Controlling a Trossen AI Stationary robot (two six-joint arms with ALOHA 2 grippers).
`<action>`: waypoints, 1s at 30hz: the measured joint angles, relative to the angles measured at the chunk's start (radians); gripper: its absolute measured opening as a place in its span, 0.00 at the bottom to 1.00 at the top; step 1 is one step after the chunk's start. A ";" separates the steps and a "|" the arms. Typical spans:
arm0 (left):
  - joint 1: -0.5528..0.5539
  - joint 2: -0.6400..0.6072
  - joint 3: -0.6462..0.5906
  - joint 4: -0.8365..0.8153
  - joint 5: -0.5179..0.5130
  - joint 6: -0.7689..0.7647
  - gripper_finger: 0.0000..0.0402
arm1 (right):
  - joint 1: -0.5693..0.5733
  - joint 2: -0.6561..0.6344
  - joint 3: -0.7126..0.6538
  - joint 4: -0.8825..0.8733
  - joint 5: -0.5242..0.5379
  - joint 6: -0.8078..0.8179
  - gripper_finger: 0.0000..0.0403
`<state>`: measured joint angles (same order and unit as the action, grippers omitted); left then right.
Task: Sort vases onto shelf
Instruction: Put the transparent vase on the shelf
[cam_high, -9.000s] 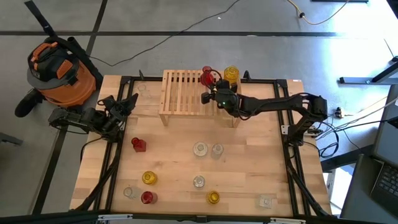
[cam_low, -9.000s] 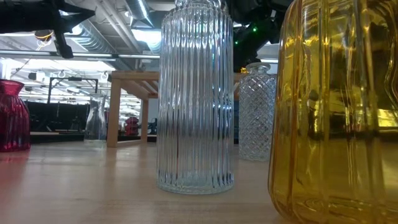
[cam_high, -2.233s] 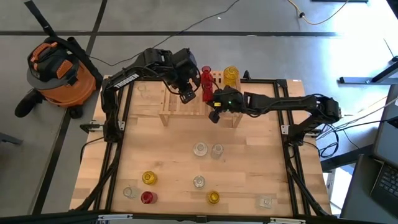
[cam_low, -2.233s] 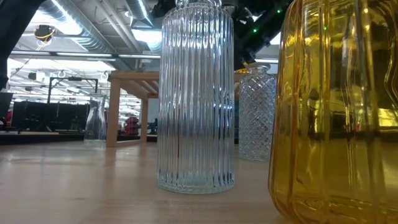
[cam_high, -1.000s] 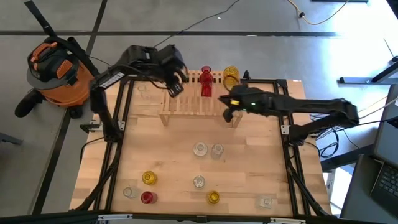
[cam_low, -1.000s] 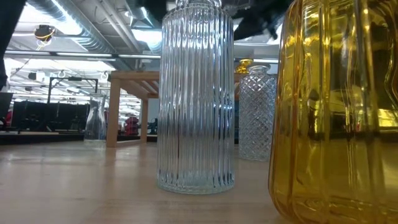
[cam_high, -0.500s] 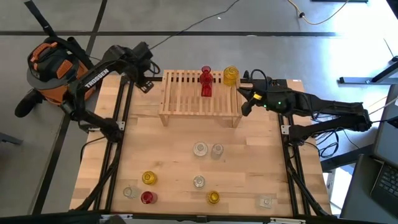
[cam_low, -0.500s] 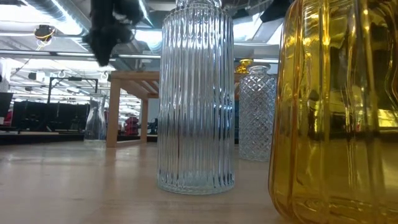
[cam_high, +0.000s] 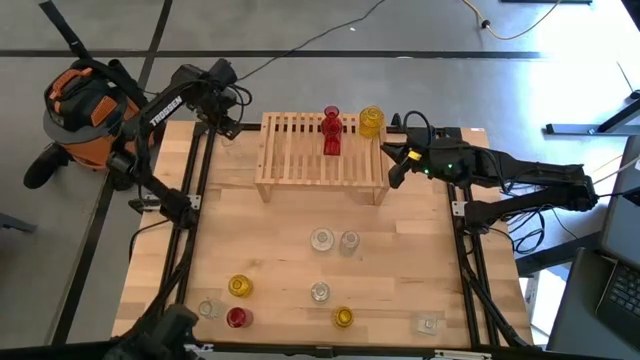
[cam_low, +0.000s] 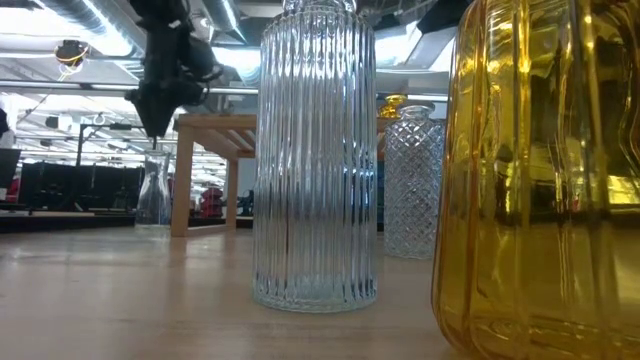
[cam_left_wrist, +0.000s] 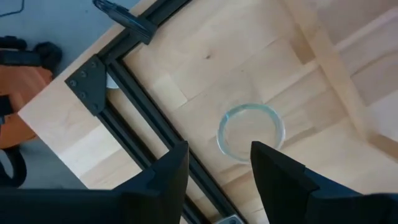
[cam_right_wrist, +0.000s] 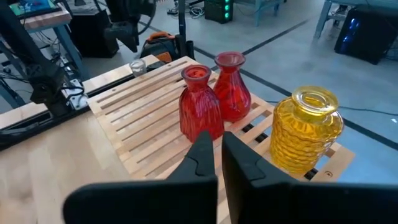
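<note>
A: We've got the left gripper (cam_left_wrist: 214, 168) partly open over a clear vase (cam_left_wrist: 250, 132) at the table's far left corner, gripping nothing.

B: Yep, and our right gripper (cam_right_wrist: 216, 155) is pinched closed, just beside the shelf (cam_high: 320, 160), which carries two ribbed red vases (cam_right_wrist: 201, 112) and, probably, one yellow.

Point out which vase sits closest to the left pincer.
The clear vase on the tabletop's far left corner, left of the shelf. It stands alone directly under the open left pincer; every other vase is on the shelf or farther away.
</note>
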<state>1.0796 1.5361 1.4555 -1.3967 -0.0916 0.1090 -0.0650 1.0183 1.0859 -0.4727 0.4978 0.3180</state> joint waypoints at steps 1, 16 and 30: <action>0.001 0.014 0.000 0.001 0.002 0.000 0.41 | 0.000 0.000 0.000 0.000 -0.004 0.000 0.00; 0.007 0.131 -0.100 0.002 0.009 0.091 0.33 | 0.000 0.000 0.000 0.003 -0.020 0.026 0.00; -0.017 -0.027 -0.106 -0.037 0.024 0.132 0.03 | -0.001 0.000 0.000 0.001 -0.019 0.026 0.00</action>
<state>1.0626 1.5093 1.3500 -1.4337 -0.0679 0.2411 -0.0658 1.0183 1.0855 -0.4717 0.4793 0.3439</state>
